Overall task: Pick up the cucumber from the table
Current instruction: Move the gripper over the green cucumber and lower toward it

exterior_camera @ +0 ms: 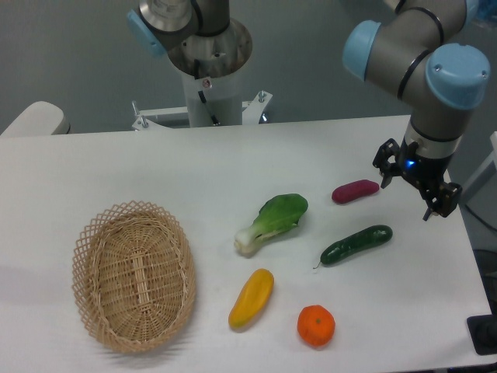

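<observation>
Cucumber (356,245) flat on table (116,171), magenta vegetable (355,191) near, gripper (411,190) spread, holding nothing

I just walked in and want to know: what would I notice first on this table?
Probably the big woven wicker basket at the left, and the blue-jointed robot gripper hovering at the right. Between them lie bright foods on the white table: a round orange, a yellow squash and a dark green cucumber just below the gripper.
</observation>
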{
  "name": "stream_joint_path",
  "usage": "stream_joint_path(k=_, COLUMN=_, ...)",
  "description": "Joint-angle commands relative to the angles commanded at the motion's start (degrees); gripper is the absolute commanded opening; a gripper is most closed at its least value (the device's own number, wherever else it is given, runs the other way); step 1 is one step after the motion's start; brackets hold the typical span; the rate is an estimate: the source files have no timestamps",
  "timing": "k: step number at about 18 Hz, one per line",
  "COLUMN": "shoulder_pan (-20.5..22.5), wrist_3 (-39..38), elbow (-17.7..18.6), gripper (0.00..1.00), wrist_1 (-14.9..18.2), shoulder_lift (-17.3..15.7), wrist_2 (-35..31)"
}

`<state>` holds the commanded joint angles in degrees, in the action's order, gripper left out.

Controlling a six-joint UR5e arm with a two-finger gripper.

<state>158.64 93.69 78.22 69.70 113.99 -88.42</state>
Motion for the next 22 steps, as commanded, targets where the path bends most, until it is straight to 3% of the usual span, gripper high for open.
stream_joint_path(k=4, shoulder_pan=0.4, wrist_3=0.1, elbow=-0.4, gripper=1.00, wrist_1=0.0, shoulder_lift=-0.1, wrist_2=0.3)
stream_joint_path(k=13, shoulder_pan=-0.7, wrist_3=-1.0, elbow=2.5, gripper=1.00, wrist_1=-1.1, shoulder_lift=0.1, wrist_2=0.0)
stream_joint_path(k=22, shoulder_pan=-1.5, wrist_3=-1.4, elbow=8.9, gripper=1.00, wrist_1=-8.8, shoulder_lift=-0.3, wrist_2=-0.2)
